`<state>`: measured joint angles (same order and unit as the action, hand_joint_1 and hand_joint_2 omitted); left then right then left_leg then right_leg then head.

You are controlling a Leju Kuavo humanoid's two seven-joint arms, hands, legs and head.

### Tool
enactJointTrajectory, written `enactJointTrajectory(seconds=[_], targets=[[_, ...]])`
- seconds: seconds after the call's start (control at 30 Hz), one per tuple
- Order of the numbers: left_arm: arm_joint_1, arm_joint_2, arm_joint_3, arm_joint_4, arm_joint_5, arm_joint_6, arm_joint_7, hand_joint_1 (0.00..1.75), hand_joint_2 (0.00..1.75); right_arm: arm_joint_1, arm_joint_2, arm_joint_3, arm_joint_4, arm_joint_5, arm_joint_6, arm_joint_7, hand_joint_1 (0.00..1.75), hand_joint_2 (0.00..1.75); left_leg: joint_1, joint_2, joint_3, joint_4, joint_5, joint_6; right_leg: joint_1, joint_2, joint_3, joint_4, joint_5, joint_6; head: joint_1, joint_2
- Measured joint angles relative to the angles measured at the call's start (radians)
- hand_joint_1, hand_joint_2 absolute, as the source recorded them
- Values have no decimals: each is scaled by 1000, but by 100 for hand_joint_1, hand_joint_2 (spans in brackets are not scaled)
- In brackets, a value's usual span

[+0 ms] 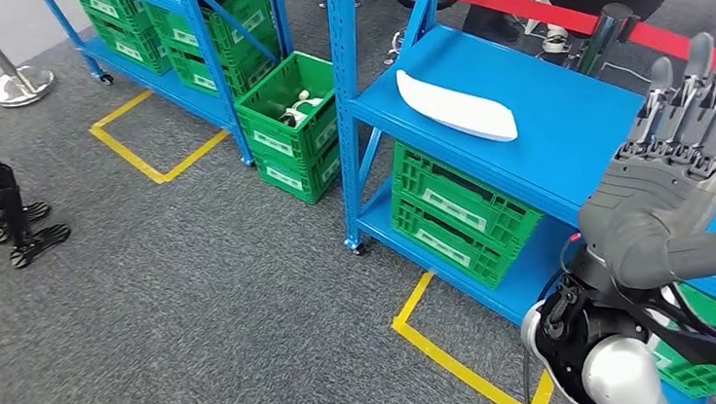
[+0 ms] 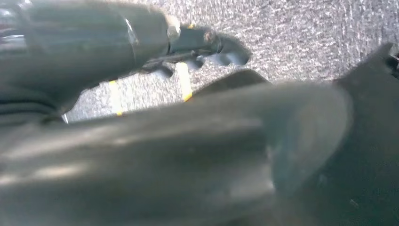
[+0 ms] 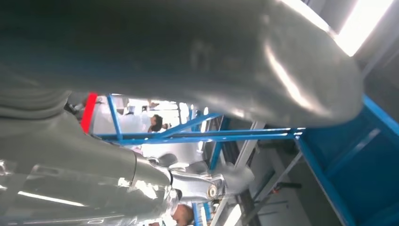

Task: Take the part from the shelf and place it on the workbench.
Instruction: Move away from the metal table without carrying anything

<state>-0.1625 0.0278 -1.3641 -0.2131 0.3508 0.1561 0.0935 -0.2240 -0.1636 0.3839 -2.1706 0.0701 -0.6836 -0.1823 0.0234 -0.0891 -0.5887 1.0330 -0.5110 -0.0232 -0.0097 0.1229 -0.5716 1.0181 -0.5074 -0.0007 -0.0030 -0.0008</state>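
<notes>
Our right hand (image 1: 671, 194), fingers wide and holding nothing, hovers well right of the white part (image 1: 456, 105) on the blue shelf (image 1: 572, 125); a careless sideways reach could knock it off.

part (image 1: 456, 105) on shelf (image 1: 563, 135), crates (image 1: 458, 213) beneath, right hand (image 1: 680, 184) right of part
</notes>
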Motion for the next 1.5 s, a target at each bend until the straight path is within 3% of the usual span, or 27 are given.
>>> enactJointTrajectory(seconds=[0.03, 0.1, 0.17, 0.23, 0.27, 0.33, 0.4, 0.47, 0.53, 0.6, 0.67, 0.73, 0.77, 0.83, 0.9, 0.97, 1.0, 1.03, 1.07, 1.13, 1.2, 1.27, 1.3, 1.33, 1.4, 1.47, 1.5], targets=[[-1, 0, 0, 0, -1, 0, 0, 0, 0, -1, -1, 1, 0, 1, 0, 0, 0, 0, 0, 13, 4, -3, 0, 4, -1, 0, -2, -1, -1, 6, 1, 0], [-1, 0, -1, 0, -1, 0, -2, 0, 0, -7, -2, 3, -1, 2, 0, 0, 0, 0, 2, 48, 16, -15, -1, 13, 2, -45, -20, 37, -25, 17, 11, 0], [1, 1, -1, 0, -1, 0, -3, 0, 0, -12, -3, 6, -1, 2, 0, 0, 0, 0, 0, 86, 26, -19, -7, 21, 2, -102, -79, 149, -76, 26, 26, 0], [2, 2, -1, 0, -1, 0, -3, 0, 0, -11, -3, 10, 1, 2, 0, 0, 0, 0, -2, 125, 34, -19, -17, 23, -1, -117, -142, 256, -106, 32, 35, 0], [2, 3, -1, 0, -1, 0, -3, 0, 0, -10, -3, 12, 1, 2, 0, 0, 0, 0, -3, 142, 40, -19, -22, 22, -1, -120, -151, 266, -93, 33, 38, 0], [-1, 2, -1, 0, -1, 0, -3, 0, 0, -9, -3, 14, 1, 2, 0, 0, 0, 0, -4, 169, 55, -19, -34, 18, 0, -134, -112, 174, -19, 29, 45, 0], [-4, 1, -1, 0, -1, 0, -3, 0, 0, -10, -4, 16, 1, 2, 0, 0, 0, 0, -7, 189, 68, -20, -45, 11, 9, -173, -53, 52, 32, 17, 48, 0], [-6, 0, -2, 0, -1, 0, -4, 0, 0, -11, -4, 19, 1, 2, 0, 0, 0, 0, -11, 207, 73, -23, -51, 2, 19, -195, -33, 10, 29, 5, 48, 0], [-7, -1, -2, 0, -2, 0, -4, 0, 0, -11, -5, 21, 0, 3, 0, 0, 0, 0, -12, 218, 80, -26, -57, -9, 19, -179, -31, 2, 27, -6, 46, 0], [-9, -3, -3, 0, -4, -1, -5, 0, 0, -13, -6, 22, -3, 7, 0, 0, 0, 0, -8, 161, 74, 2, -81, -17, 13, -160, -22, -10, 30, -16, 40, 0], [-7, -3, -4, 0, -5, -2, -6, 0, 0, -17, -7, 22, -5, 13, 0, 2, 0, 0, -5, 90, 19, 110, -131, -20, 11, -141, -16, -15, 29, -25, 28, 0], [-3, -3, -6, 0, -7, -4, -6, 0, 0, -18, -7, 23, -5, 18, 0, 5, 0, 0, -6, 80, -59, 233, -165, -21, 13, -116, -13, -14, 26, -30, 16, 0], [-1, -3, -7, 0, -8, -5, -6, 0, 0, -18, -8, 24, -5, 20, 0, 6, 0, 0, -6, 82, -82, 254, -155, -21, 14, -101, -11, -13, 24, -31, 12, 0], [0, -3, -8, 0, -10, -6, -6, 0, 0, -18, -8, 25, -5, 25, 0, 7, 0, 0, -6, 74, -74, 187, -79, -17, 14, -71, -3, -11, 18, -29, 4, 0], [1, -2, -8, 0, -13, -6, -7, 0, 0, -20, -8, 25, -5, 32, 0, 11, 0, 0, -2, 23, -31, 69, -7, -7, 11, -45, 2, -6, 9, -22, -1, 0], [1, -2, -8, 0, -16, -6, -7, 0, 0, -23, -8, 26, -5, 37, 0, 17, 0, 0, -1, -15, -5, 11, 4, 2, 6, -21, -2, -2, 5, -9, -2, 0], [1, -3, -9, 0, -17, -6, -7, 0, 0, -24, -8, 27, -5, 38, 0, 18, 0, 0, -2, -11, 0, 3, -1, 6, 4, -8, -5, -2, 5, -2, -1, 0], [1, -4, -9, 0, -18, -6, -7, 0, 0, -24, -8, 27, -6, 39, 0, 19, 0, 0, -1, 3, 5, -3, -4, 10, 2, 5, -7, -4, 6, 3, -1, 0], [1, -4, -9, 0, -19, -6, -7, 0, 0, -25, -8, 28, -7, 40, 0, 19, 0, 0, 0, 18, 9, -10, -3, 15, 2, 2, -8, -2, 3, 9, 1, 0], [2, -8, -9, 0, -19, -6, -8, 0, 0, -30, -9, 29, -9, 42, 0, 19, 0, 0, 4, 53, 21, -21, -4, 25, 5, -43, -34, 49, -27, 21, 12, 0], [3, -10, -9, 0, -20, -6, -8, 0, 0, -35, -10, 31, -8, 43, 0, 20, 0, 0, 2, 92, 31, -23, -11, 30, 3, -99, -98, 172, -81, 34, 26, 0], [6, -10, -9, 0, -20, -7, -7, 0, 0, -34, -10, 33, -7, 44, 0, 24, 0, 0, 1, 130, 39, -23, -21, 30, -1, -117, -151, 262, -99, 41, 34, 0], [6, -10, -9, 0, -20, -8, -7, 0, 0, -34, -10, 35, -7, 45, 0, 26, 0, 0, 0, 146, 45, -23, -27, 29, -2, -121, -153, 257, -80, 42, 38, 0], [5, -11, -9, 0, -20, -9, -6, 0, 0, -34, -10, 36, -7, 46, 0, 29, 0, 0, 0, 161, 53, -23, -32, 27, -2, -128, -134, 214, -45, 41, 41, 0], [3, -16, -9, 0, -20, -9, -6, 0, 0, -35, -12, 39, -8, 47, 0, 32, 0, 0, -2, 184, 68, -23, -45, 20, 5, -164, -69, 82, 24, 31, 47, 0], [3, -19, -9, 0, -20, -9, -5, 0, 0, -36, -13, 41, -8, 48, 0, 34, 0, 0, -7, 203, 76, -24, -54, 10, 15, -195, -33, 7, 39, 17, 50, 0], [3, -20, -9, 0, -20, -9, -5, 0, 0, -36, -13, 42, -8, 48, 0, 35, 0, 0, -9, 213, 78, -25, -56, 5, 19, -195, -30, 1, 32, 11, 49, 0]])
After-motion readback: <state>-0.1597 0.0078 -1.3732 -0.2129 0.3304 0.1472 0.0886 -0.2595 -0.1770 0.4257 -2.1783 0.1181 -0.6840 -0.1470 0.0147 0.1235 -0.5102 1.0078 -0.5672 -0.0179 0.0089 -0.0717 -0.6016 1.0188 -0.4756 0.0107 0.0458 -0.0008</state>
